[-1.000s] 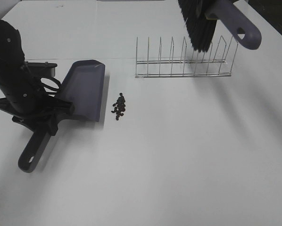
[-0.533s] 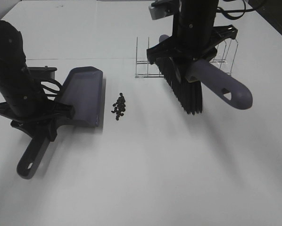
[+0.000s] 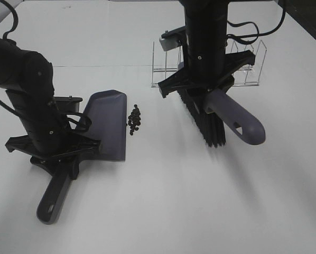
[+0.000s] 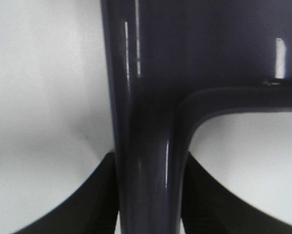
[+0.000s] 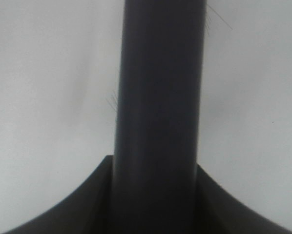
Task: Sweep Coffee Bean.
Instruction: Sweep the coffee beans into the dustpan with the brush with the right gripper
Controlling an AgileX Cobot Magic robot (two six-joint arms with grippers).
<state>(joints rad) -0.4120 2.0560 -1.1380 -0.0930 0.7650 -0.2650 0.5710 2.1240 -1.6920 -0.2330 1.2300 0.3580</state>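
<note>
Coffee bean pile (image 3: 133, 119) on tabletop (image 3: 174, 206). Dustpan (image 3: 109, 129) lip lies just beside the pile; left gripper (image 3: 60, 154) fingers (image 4: 87, 204) pinch its handle. Brush (image 3: 213, 124) bristles are near the pile on the opposite side, apart from it; right gripper (image 3: 204, 89) fingers (image 5: 73, 204) clamp its handle. Wire rack (image 3: 248, 66) stands beyond the pile.

On the table (image 3: 163, 206), the dustpan (image 3: 108, 124) lies toward 9 o'clock, its handle running out to 7 o'clock with the left gripper (image 3: 63, 157) clamped round it. The beans (image 3: 134, 119) sit in a small heap on the table at 3 o'clock of the pan's lip, just beside it. The brush (image 3: 210, 126) stands at 3 o'clock of the beans, well apart, its handle pointing to 4 o'clock from the right gripper (image 3: 206, 96). The rack (image 3: 248, 71) stands at 12 o'clock of the brush, behind it.
</note>
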